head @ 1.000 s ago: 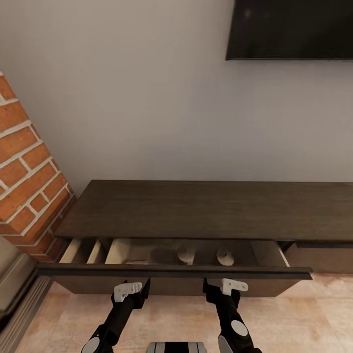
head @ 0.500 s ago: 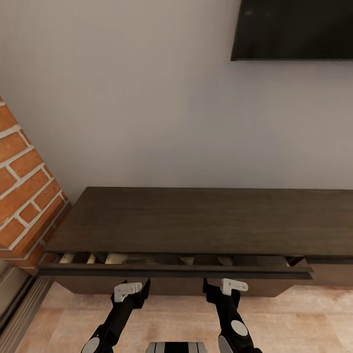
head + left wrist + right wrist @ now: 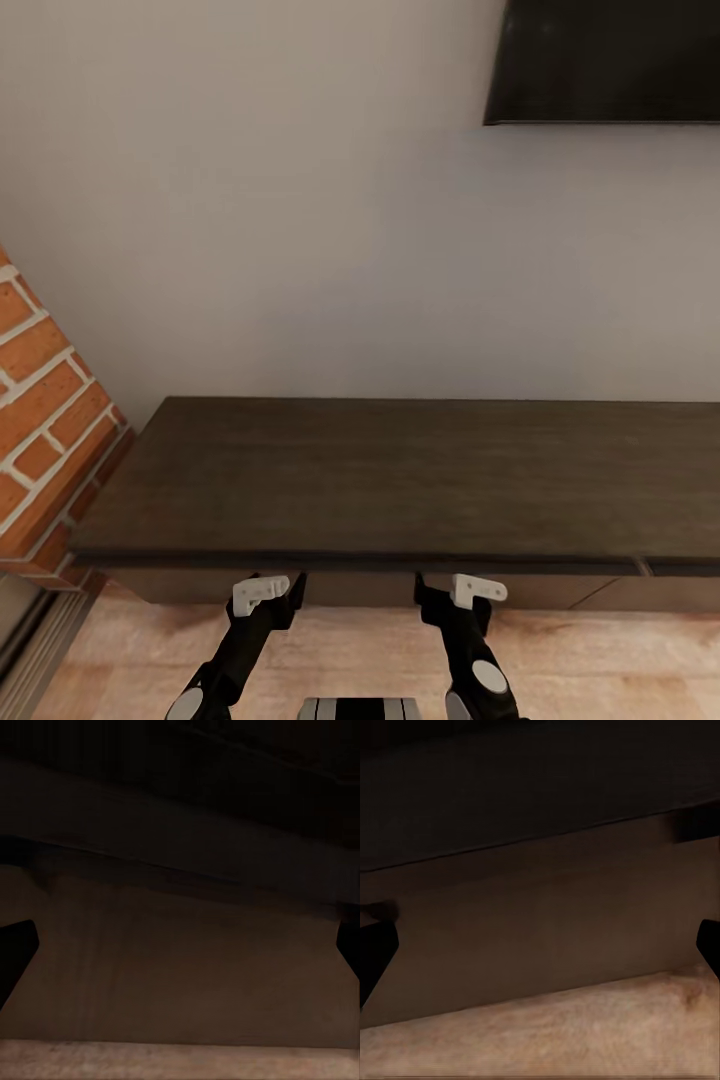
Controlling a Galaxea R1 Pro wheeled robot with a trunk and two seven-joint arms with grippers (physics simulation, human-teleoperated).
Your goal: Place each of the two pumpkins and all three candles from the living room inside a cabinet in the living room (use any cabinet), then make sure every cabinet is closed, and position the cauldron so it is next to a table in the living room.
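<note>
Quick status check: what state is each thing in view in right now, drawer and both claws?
Long dark-brown wooden cabinet: upright against the wall.
Its flat drawer front: shut, flush under the top.
Left claw: open, empty, against the drawer front.
Right claw: open, empty, against the drawer front.

A living room: low dark cabinet [image 3: 400,480], wall-mounted screen [image 3: 610,60], brick fireplace [image 3: 40,420].

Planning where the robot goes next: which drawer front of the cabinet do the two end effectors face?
The long left drawer front, reaching to the brick wall. The other front lies right of the seam, past the right end effector.
</note>
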